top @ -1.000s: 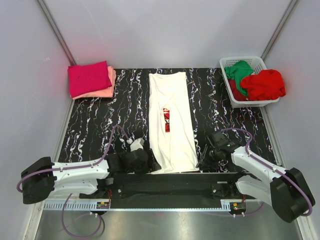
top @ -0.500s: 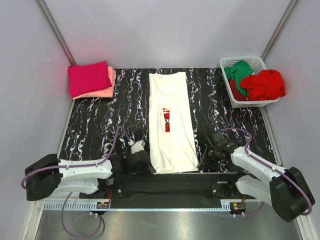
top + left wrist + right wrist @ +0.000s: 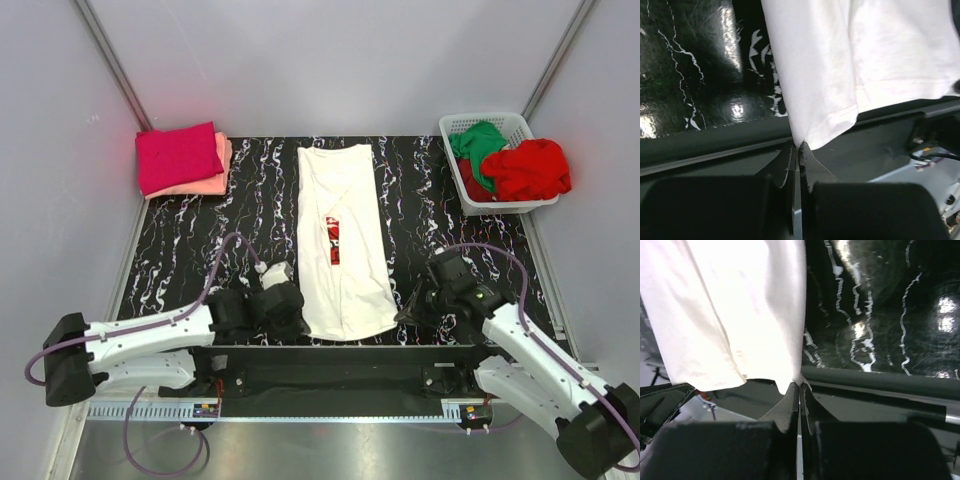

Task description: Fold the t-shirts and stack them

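Observation:
The white t-shirt with a red chest print lies folded into a long strip down the middle of the black mat. My left gripper is shut on the hem's near-left corner. In the left wrist view the white t-shirt runs into the closed tips of the left gripper. My right gripper is shut on the near-right hem corner. The right wrist view shows the white t-shirt pinched in the right gripper. A folded magenta t-shirt rests on a salmon-pink t-shirt at the back left.
A white slatted basket stands at the back right with a red t-shirt and a green t-shirt spilling over it. The black rail of the arm mount runs along the mat's near edge. Grey walls close in both sides.
Both grippers went from open to shut on the white t-shirt's near hem corners. Both grippers have risen slightly, and the hem edge is drawn up a little.

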`<state>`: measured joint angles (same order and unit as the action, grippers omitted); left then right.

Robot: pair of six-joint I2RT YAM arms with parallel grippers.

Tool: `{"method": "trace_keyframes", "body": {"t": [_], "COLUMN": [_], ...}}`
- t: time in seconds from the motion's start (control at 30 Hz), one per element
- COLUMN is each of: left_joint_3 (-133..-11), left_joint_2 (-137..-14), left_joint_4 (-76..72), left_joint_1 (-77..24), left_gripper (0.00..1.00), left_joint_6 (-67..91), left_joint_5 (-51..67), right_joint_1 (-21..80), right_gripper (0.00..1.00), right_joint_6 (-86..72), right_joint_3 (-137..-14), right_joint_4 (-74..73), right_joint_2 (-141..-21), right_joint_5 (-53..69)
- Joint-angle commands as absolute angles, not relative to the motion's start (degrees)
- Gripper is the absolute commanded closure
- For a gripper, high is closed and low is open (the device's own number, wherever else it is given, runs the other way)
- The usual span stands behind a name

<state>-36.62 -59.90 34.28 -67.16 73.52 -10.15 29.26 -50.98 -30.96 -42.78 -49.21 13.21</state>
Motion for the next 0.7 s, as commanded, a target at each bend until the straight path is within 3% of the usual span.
{"method": "trace_keyframes", "body": {"t": [0.0, 0.27, 0.67], "left_joint_3": [-42.35, -52.81, -65.46], "left_joint_2": [-57.22, -59.32, -73.54], "left_joint_4": [43.76, 46.67, 43.77], "left_joint_1": [-67.41, -61.27, -40.09], "left_gripper": [0.95, 0.92, 0.95], "left_joint_6": [72.69, 63.82, 44.67], "left_joint_5": [-13.18, -12.49, 1.04], "right_joint_1": [29.79, 29.62, 19.34], "right_gripper": [1.0, 1.0, 1.0], "right_joint_6": [-52.47, -48.27, -37.19], "right_joint_3": [-36.29, -46.83, -66.08], "right_joint_4": [-48.51, -48.87, -41.66], "right_joint_2": [-45.1, -50.09, -74.25], "right_joint_5": [14.41, 11.17, 14.67]}}
